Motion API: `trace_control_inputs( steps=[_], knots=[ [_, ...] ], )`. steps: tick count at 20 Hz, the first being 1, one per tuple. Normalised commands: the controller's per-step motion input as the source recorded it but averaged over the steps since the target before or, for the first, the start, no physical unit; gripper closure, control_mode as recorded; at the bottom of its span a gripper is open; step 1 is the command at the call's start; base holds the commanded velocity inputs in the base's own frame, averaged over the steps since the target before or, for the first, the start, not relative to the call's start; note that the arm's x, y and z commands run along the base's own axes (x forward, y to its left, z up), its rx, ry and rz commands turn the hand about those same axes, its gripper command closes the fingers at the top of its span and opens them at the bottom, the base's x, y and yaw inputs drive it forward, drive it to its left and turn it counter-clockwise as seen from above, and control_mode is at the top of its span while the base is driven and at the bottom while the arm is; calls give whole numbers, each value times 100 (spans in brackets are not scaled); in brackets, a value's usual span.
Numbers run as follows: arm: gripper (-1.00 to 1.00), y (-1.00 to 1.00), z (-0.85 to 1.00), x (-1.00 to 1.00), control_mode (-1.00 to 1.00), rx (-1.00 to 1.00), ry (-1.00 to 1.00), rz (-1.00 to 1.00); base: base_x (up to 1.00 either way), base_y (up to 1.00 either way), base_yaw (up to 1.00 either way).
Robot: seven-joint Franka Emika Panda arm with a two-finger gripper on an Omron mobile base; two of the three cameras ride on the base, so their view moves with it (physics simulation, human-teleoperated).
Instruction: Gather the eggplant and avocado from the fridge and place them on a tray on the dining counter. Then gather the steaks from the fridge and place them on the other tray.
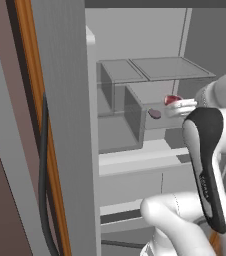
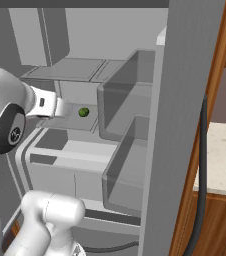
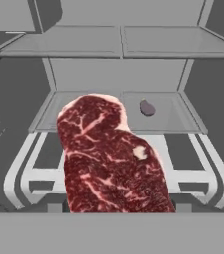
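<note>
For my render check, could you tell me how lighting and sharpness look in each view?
Left base view: flat, even grey fridge, soft edges. Right base view: avocado small and blurred. Hand view: steak marbling fairly sharp, no glare.

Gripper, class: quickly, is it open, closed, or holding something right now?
Gripper: inside the grey steel fridge, shut on the dark red marbled steak.

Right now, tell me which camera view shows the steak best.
The hand view: the steak fills its centre, dark red and marbled, in front of the fridge shelves. The left base view catches just a small red sliver of it past the arm. In the right base view I can't make it out.
</note>
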Motion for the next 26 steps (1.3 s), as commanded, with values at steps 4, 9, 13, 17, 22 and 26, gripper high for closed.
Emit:
trace_control_inputs(
  steps=[4,9,13,17,22,26],
  knots=[
    [100,0,0,-96,-100,0,0,0,0,0,0],
    [100,0,0,-80,-100,0,0,0,0,0,0],
    [100,0,0,-65,-100,0,1,0,0,0,0],
    [100,0,1,-6,-100,0,3,0,0,0,0],
    [100,0,0,0,100,0,0,0,-42,0,3],
    [100,0,0,0,100,0,0,0,-93,-1,29]
  ],
)
